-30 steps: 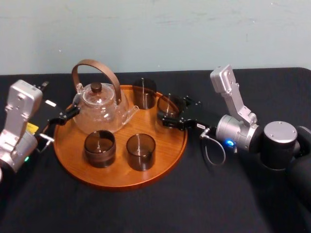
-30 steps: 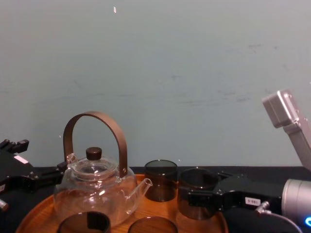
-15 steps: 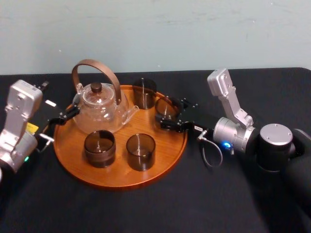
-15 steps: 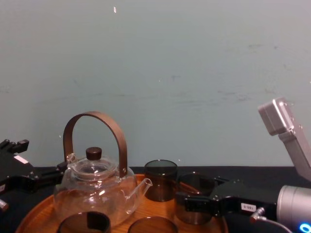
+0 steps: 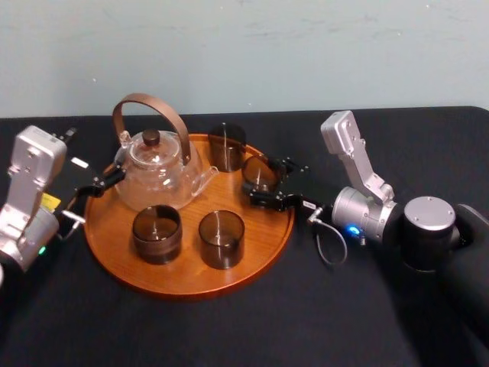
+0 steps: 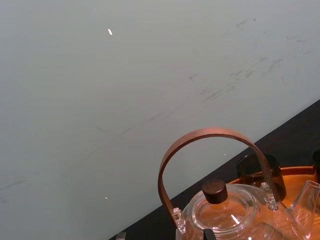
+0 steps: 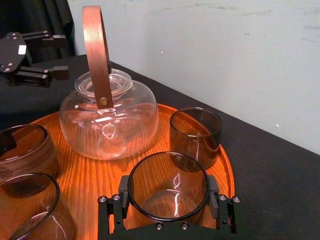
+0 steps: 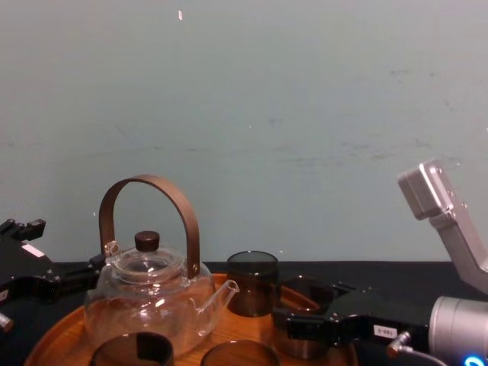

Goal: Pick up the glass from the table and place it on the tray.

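right gripper (image 5: 269, 183): jaws clamped around glass (image 5: 258, 173) | glass: just inside right rim of tray (image 5: 256, 229) | left gripper (image 7: 59, 54): jaws apart, over table (image 5: 229, 329), left of tray | white label (image 8: 379, 330) on right gripper: illegible

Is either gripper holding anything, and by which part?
The right gripper grips the glass by opposite sides of its wall, below the rim. The left gripper, open by the tray's edge, holds nothing.

no readable text. small white label (image 8: 383, 331) on right gripper (image 8: 301, 329), right of tray (image 5: 183, 290): dark characters, illegible. white tag (image 7: 21, 49) on left gripper (image 7: 56, 54), left of tray: print not legible.
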### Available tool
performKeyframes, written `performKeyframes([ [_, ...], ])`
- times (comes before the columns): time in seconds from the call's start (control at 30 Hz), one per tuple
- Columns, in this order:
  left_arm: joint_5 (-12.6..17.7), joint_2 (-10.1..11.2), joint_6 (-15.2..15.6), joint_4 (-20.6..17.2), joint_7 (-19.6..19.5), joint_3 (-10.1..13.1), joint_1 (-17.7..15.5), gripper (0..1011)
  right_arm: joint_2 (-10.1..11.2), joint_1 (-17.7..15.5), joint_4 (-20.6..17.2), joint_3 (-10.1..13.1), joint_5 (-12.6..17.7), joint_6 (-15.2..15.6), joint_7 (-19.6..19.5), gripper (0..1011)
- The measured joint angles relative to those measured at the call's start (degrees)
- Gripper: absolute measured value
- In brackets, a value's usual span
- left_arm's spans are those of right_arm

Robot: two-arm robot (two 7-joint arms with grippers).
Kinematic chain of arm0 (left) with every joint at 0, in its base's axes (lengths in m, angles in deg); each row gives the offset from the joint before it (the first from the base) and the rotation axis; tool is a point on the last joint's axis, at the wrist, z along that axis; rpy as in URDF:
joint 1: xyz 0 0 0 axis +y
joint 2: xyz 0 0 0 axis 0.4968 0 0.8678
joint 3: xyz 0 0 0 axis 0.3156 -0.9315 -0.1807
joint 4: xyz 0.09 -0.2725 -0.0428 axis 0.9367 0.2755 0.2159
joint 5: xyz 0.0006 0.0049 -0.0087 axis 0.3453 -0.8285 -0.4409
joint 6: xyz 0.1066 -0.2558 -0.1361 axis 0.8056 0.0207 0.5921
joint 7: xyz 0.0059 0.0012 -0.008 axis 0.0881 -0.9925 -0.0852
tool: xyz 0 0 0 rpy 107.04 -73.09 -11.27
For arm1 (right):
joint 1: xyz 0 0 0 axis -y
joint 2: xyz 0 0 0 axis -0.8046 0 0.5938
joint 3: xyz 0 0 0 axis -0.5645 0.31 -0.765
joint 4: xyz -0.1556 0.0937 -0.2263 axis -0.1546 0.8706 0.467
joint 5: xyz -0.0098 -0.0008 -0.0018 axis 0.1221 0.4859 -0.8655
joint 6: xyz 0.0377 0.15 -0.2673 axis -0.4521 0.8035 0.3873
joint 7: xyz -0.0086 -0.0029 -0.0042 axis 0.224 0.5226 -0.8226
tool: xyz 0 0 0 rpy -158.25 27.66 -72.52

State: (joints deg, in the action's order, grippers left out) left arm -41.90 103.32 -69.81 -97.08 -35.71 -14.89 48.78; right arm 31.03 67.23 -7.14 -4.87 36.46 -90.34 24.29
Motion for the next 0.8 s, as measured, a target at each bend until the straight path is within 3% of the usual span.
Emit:
performKeyframes([
  [0.8, 0.0, 0.0, 0.0, 0.0, 0.0, 0.0, 0.0, 1001, -0.1, 0.0, 0.4, -0.1, -0.5, 0.0, -0.1, 908],
])
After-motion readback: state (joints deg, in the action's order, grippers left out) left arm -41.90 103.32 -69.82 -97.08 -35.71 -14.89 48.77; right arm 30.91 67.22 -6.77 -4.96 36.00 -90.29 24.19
